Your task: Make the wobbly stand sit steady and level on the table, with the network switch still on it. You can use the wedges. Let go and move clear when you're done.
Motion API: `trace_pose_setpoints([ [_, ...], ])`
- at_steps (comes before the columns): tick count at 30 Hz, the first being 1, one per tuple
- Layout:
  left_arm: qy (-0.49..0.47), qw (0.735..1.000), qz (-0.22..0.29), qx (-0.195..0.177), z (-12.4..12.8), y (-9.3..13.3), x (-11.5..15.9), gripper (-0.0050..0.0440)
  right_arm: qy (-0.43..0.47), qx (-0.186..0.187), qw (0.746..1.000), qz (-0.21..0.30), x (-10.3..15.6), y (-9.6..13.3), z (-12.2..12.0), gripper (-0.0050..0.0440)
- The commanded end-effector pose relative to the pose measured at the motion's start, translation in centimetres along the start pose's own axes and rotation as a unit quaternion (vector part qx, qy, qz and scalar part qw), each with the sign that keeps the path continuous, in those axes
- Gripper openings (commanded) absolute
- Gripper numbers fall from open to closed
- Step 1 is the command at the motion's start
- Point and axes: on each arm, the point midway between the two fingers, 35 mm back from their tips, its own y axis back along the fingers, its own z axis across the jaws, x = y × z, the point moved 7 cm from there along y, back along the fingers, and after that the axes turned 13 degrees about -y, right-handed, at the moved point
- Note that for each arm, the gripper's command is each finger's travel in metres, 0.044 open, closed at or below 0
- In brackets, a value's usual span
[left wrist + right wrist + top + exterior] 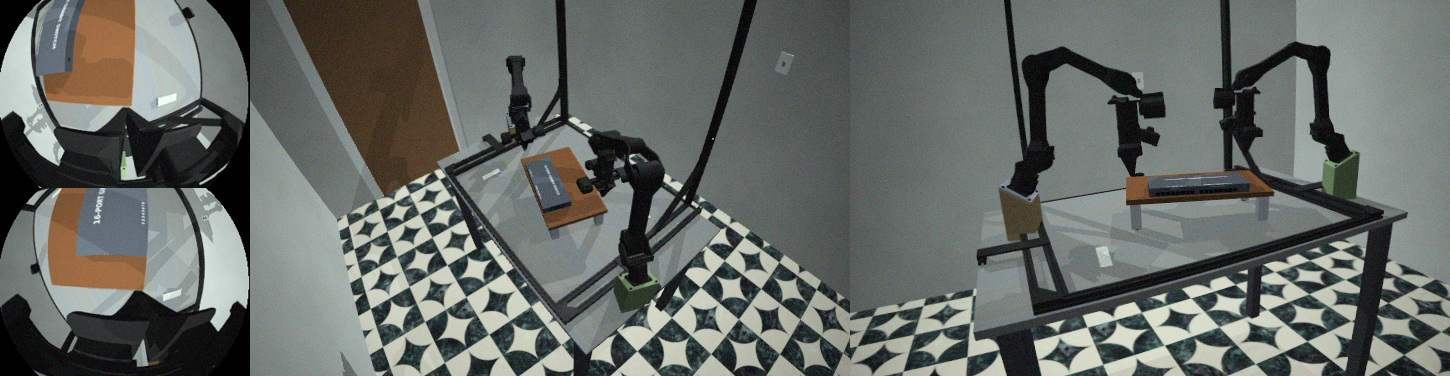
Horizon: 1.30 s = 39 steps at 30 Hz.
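Network switch, top view: grey slab (pixel 548 187) (pixel 1200 184) (pixel 58 46) (pixel 113 230) on the orange-brown board stand (pixel 577 220) (pixel 1140 199) (pixel 105 84) (pixel 96 274), long axis along the tabletop's (pixel 510 220) (pixel 1170 240) long edges.
Ports, exterior view: face the near long edge.
White flat strip (pixel 491 174) (pixel 1104 256) (pixel 172 294), exterior view: near-left corner; probably a wedge, unfetched.
Left fingers (pixel 606 191) (pixel 1246 149), left wrist view: closed, empty.
Right fingers (pixel 524 147) (pixel 1134 174), right wrist view: closed, empty; next, likely find the short leg.

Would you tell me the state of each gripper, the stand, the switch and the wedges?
Left gripper: shut, empty.
Right gripper: shut, empty.
Stand: upright; levelness unclear.
Switch: on the stand.
White wedge by the right arm: loose.
White wedge in left wrist view: loose.
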Motion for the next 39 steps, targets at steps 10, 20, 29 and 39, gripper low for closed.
trace_pose_setpoints([
  [10, 0.0, 1.0, 0.0, 0.0, 0.0, 0.0, 0.0, 0.0, 0.006, -0.019, 0.957, -0.29, -10.2, 7.2, 1.3, 0.0],
  [20, 0.0, 1.0, 0.0, 0.0, 0.0, 0.0, 0.0, 0.0, 0.011, -0.03, 0.915, -0.402, -12.6, 11.8, 1.8, 0.0],
  [29, 0.0, 1.0, 0.0, 0.0, 0.0, 0.0, 0.0, 0.0, 0.013, -0.044, 0.843, -0.536, -15.7, 17.9, 2.5, 0.0],
  [39, 0.0, 1.0, 0.0, 0.0, 0.0, 0.0, 0.0, 0.0, 0.017, -0.062, 0.745, -0.664, -16.5, 25.3, 3.1, 0.0],
])
